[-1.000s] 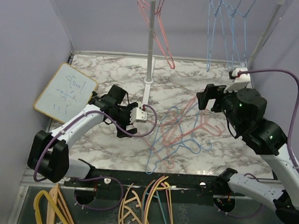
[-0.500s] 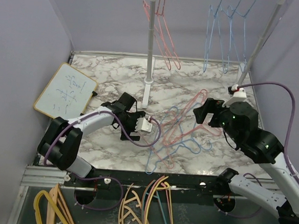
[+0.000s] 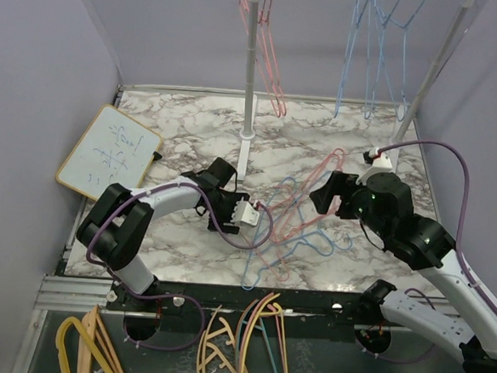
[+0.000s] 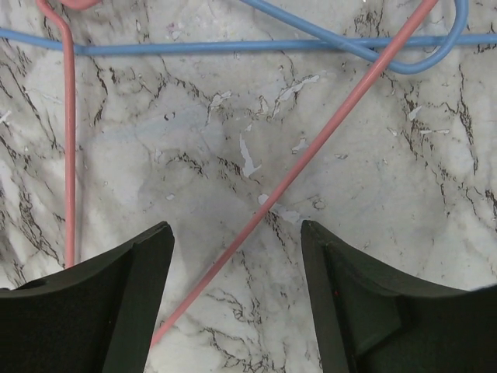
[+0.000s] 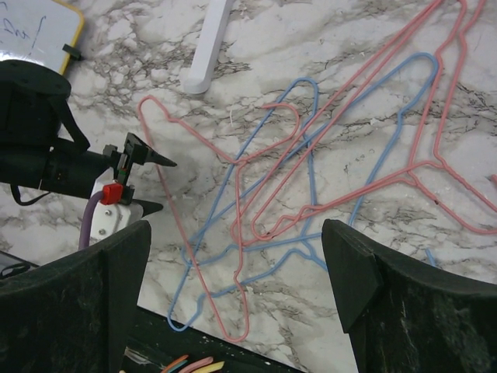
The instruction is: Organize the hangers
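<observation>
L tool (image 4: 231, 256) wide open, low over the marble-look table (image 3: 185, 118), straddling one pink hanger (image 4: 311, 151) wire. We'd centre on it, drop to table, close slow (thin round wire, prob slips). R tool (image 5: 237, 233) also wide, above the tangled pink/blue hangers (image 3: 292, 228) mid-table.

Left gripper (image 4: 237, 295) has reached over the hangers (image 4: 268, 206); right gripper (image 5: 237, 295) has lowered toward them.
</observation>
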{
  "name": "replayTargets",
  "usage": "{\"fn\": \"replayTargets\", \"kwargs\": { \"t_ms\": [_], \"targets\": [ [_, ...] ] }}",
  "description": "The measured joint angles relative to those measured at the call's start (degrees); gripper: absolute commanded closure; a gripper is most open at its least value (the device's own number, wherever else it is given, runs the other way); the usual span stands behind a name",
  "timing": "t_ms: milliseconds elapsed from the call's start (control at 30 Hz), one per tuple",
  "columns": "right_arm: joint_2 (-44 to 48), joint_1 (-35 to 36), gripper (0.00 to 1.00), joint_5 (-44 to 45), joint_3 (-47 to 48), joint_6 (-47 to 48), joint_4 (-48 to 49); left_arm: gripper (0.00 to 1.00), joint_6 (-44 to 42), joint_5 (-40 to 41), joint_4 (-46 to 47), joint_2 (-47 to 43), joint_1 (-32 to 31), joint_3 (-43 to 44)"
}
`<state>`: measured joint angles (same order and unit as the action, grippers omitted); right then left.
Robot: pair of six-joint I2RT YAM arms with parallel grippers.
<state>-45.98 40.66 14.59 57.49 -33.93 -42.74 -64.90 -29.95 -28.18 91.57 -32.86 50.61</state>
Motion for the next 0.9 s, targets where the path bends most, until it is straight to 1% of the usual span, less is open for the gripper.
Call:
{"fn": "replayTargets", "kwargs": {
  "t_ms": [67,100,133,167,200,233,433,600,733,900],
  "targets": [
    [0.31,0.0,0.09,-0.26,-0.35,-0.37,0.04,0.39,-0.22,0.02,0.33,0.09,-0.61,-0.04],
    [0.44,0.0,0.09,-0.37,-0.5,-0.39,0.09,0.54,-0.26,0.0,0.44,0.2,-0.83,-0.04],
    [0.55,0.0,0.1,-0.52,-0.79,-0.57,0.24,0.72,-0.24,-0.02,0.52,0.33,-1.05,-0.04],
    [0.63,0.0,0.1,-0.61,-1.07,-0.79,0.39,0.86,-0.2,-0.02,0.59,0.42,-1.29,-0.02],
    [0.66,0.0,0.1,-0.81,-1.57,-1.01,0.61,0.95,-0.28,-0.07,0.59,0.57,-1.42,0.02],
    [0.66,0.0,0.1,-1.05,-2.21,-1.4,0.79,0.99,0.02,0.0,0.7,0.9,-1.66,0.09],
    [0.13,0.0,0.1,-5.35,-8.5,-3.58,3.78,1.0,0.11,-0.37,1.09,1.16,-3.3,0.13],
    [-2.69,0.0,0.1,-8.02,-13.44,-4.87,6.82,1.0,-0.63,-0.37,-0.17,0.96,-3.87,0.2],
    [-5.42,0.0,0.09,-9.18,-16.48,-5.07,9.81,1.0,-1.6,-0.37,-4.04,-0.15,-4.09,0.72],
    [-9.14,0.0,0.09,-10.8,-19.54,-5.01,15.23,1.0,-2.12,-0.37,-10.14,-2.86,-4.68,4.37]
  ]
}}
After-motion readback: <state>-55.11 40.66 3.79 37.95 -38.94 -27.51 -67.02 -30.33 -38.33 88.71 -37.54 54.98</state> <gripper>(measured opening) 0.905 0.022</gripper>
